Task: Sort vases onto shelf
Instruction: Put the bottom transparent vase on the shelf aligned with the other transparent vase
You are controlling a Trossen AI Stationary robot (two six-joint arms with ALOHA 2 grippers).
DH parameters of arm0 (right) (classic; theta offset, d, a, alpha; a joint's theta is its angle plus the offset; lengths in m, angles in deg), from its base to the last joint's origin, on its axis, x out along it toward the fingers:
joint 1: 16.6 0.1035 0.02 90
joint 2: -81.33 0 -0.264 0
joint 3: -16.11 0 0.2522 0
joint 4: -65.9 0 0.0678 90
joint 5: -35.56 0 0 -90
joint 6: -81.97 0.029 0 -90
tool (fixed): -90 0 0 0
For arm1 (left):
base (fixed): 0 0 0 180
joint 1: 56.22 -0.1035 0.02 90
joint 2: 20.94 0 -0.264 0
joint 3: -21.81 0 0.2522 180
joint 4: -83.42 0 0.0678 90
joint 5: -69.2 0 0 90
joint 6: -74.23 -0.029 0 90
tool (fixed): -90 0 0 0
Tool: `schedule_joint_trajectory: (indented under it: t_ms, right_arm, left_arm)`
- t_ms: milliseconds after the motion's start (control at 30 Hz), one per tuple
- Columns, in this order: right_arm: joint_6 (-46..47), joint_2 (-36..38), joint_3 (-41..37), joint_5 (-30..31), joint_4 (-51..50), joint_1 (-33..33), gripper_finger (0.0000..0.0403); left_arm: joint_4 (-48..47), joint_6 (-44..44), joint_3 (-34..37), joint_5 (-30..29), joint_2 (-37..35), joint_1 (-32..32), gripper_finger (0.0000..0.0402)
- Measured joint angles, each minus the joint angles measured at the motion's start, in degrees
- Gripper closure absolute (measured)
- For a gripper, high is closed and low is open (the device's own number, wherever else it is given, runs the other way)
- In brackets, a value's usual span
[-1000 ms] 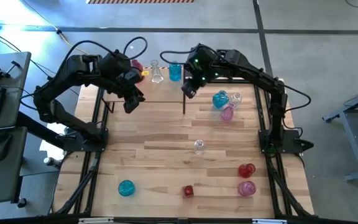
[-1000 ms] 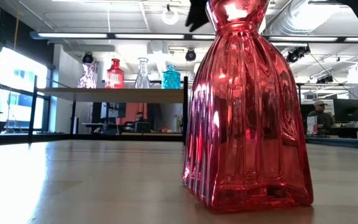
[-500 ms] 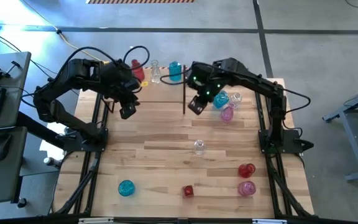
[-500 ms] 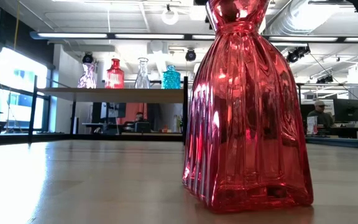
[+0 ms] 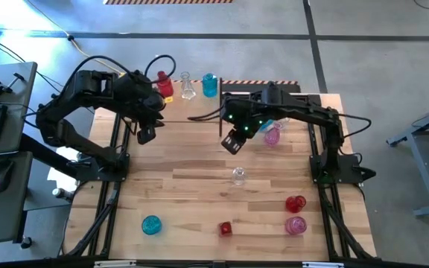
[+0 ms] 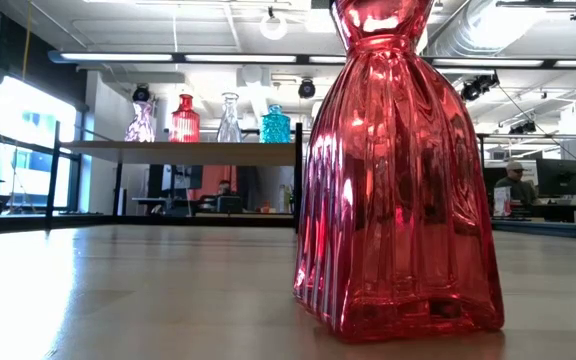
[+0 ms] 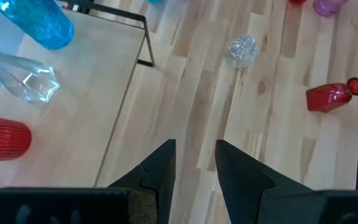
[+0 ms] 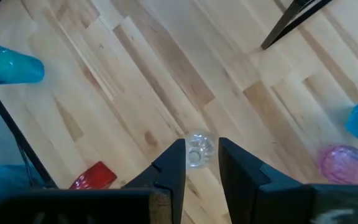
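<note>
Both arms over the plank-striped wooden tabletop (image 5: 199, 193), both empty.

Left gripper (image 5: 146, 134) hangs just in front of the shelf's front edge. In its wrist view the two dark fingers (image 7: 160, 168) stand a narrow gap apart with bare wood between — nothing held. Right gripper (image 5: 233, 141) sits past the shelf's right end, toward mid-table. Same state: fingers (image 8: 173, 165) slightly apart, nothing between them, and the small clear round glass vase (image 8: 197, 148) shows on the planks beyond the tips, not touched.

The smooth light-wood shelf on its black metal frame (image 6: 183, 148) is at the far left of the table. Low view shows four vases upright in a row on it: pale pink-purple (image 6: 141, 121), ribbed red (image 6: 185, 119), tall clear (image 6: 229, 117), teal-blue (image 6: 275, 125).

Still on the tabletop:
- clear round vase (image 5: 238, 176) mid-table, alone
- a pink vase (image 5: 272, 135) just beside the right arm, a teal one partly hidden under the arm
- red vase (image 5: 296, 202) with a pink vase (image 5: 296, 225) right in front of it, near right
- small red ribbed vase (image 5: 225, 228) at the near edge — it fills the low view (image 6: 398, 180), upright
- teal round vase (image 5: 151, 224) near left
</note>
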Motion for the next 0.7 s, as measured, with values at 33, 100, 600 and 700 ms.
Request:
schedule_joint_trajectory:
  t_ms: [33,100,600,700]
  right_arm:
    - [0.6,-0.1,0.0,0.0,0.0,0.4,0.0327]
    - [1.2,-0.2,-0.5,0.9,0.2,1.4,0.0327]
    - [6.0,-0.3,-22.2,1.3,2.4,3.9,0.0327]
    - [5.3,-0.3,-26.1,-0.7,5.5,3.9,0.0327]
  left_arm:
    - [0.0,-0.3,0.0,0.0,-0.3,0.0,0.0298]
    - [0.0,-0.8,0.0,0.0,-0.9,0.0,0.0298]
    - [0.0,-3.4,0.0,0.0,-3.0,0.0,0.0298]
    - [0.0,-3.4,0.0,0.0,-3.0,-0.1,0.0298]
